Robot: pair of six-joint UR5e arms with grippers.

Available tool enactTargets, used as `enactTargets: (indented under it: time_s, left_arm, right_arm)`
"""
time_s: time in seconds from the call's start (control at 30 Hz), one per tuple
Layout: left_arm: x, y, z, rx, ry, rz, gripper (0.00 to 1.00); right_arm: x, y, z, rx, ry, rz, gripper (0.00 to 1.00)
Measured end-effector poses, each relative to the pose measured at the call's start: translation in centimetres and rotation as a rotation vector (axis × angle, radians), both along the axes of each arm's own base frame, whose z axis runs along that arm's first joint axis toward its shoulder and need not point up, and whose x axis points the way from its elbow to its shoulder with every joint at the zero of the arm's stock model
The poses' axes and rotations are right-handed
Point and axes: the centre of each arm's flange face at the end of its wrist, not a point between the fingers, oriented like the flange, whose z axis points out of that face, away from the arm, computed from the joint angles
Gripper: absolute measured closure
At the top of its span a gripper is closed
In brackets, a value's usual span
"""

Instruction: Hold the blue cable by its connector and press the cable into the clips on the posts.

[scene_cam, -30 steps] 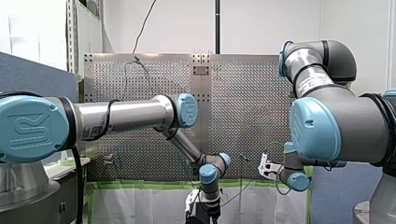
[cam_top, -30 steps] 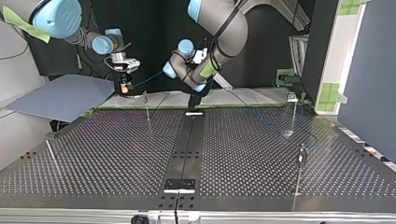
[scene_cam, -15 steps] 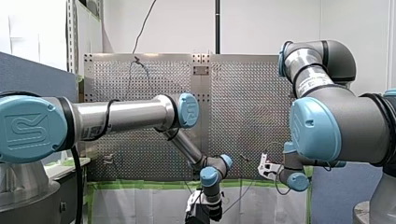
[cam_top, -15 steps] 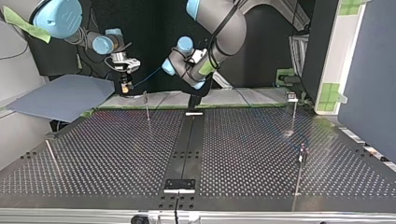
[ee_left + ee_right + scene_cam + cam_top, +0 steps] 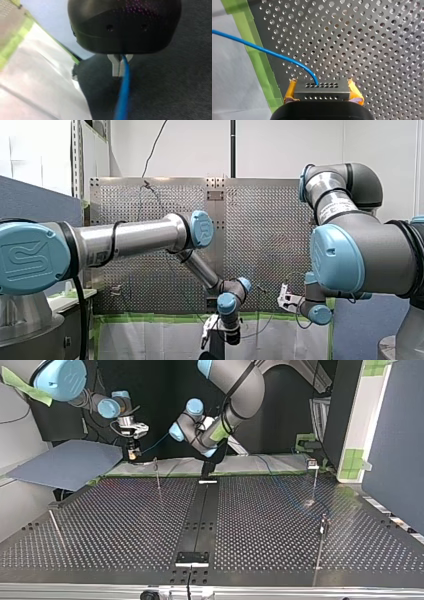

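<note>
**Routing the Span Into a Clip**

The blue cable (image 5: 274, 53) leaves the connector (image 5: 322, 96) and curves away ahead of the right gripper (image 5: 322, 83). Its yellow pads (image 5: 354, 91) are closed on the connector's two ends, above the perforated table (image 5: 374, 50).

Farther along, the cable passes between the metal fingers (image 5: 114, 67) of the left gripper (image 5: 120, 65). These are drawn nearly together around it. Whether they pinch or merely guide cannot be told.

Recommended procedure:
- Hold the connector steady as the anchor.
- Draw the span taut with the left jaws.
- Align the span with the clip on the post (image 5: 157, 474) near the right jaws.
- Press squarely. Slack would likely make the cable miss the clip.
</note>
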Motion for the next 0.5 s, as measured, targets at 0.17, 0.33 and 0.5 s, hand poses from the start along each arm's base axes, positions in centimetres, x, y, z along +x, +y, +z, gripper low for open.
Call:
enactTargets:
  time_s: [0.17, 0.33, 0.5]
  left_arm:
    - [0.1, -0.2, 1.8, -0.051, -0.027, 0.036, 1.00]
    - [-0.1, -0.6, 3.5, -0.079, -0.060, 0.036, 1.00]
    - [-0.9, -1.2, 5.2, -0.097, -0.101, 0.022, 1.00]
  right_arm:
    - [-0.5, -0.5, 0.1, 0.001, -0.017, -0.010, 1.00]
    - [-1.3, -1.5, 0.4, -0.006, -0.027, -0.027, 1.00]
    - [-2.2, -2.1, 0.6, -0.012, -0.033, -0.043, 1.00]
